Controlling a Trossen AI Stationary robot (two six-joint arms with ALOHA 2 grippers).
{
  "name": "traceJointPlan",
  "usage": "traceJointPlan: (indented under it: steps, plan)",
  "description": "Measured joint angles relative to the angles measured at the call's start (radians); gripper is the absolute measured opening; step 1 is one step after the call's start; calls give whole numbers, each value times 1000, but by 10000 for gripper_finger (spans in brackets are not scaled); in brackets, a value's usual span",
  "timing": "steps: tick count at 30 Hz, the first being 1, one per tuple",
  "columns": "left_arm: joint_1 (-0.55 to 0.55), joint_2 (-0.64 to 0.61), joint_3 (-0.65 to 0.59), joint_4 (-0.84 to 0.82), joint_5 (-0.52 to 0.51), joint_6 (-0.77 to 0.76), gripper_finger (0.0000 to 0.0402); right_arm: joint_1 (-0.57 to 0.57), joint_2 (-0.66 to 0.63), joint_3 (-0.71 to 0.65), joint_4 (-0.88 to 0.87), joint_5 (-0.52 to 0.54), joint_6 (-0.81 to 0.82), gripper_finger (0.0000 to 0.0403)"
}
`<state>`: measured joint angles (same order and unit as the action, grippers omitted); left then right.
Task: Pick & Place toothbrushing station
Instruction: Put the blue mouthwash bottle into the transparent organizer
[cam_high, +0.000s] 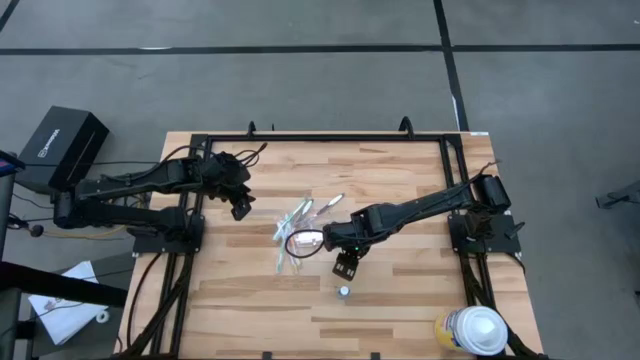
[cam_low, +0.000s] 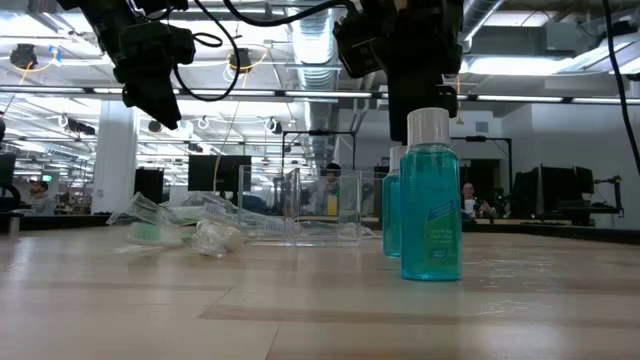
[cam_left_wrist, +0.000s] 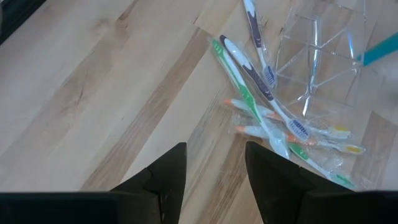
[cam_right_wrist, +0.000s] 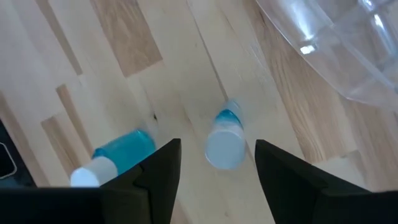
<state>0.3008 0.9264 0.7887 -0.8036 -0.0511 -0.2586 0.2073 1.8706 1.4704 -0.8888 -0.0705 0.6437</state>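
The right gripper (cam_right_wrist: 217, 165) hangs spread, empty, over the farther bottle. It should, I judge, descend straight, centred on the white cap. The left gripper (cam_left_wrist: 214, 171) waits released beside the brushes (cam_left_wrist: 267, 106). By the clear holder (cam_low: 298, 205): about six brushes, two teal bottles, one just behind the other.

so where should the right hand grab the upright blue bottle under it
Probably by the white cap or the neck just below it, coming straight down. The upright blue bottle stands on the table with its cap facing up between the open fingers of the right hand. A second bottle stands close beside it, so keep the fingers clear of that side.
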Motion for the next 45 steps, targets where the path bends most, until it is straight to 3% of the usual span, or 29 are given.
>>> traceJointPlan:
  steps: [45]
  plan:
    - [0, 0, 0, 1, 0, -12, 159, -18, -1, -37, 35, -8, -16, 167]
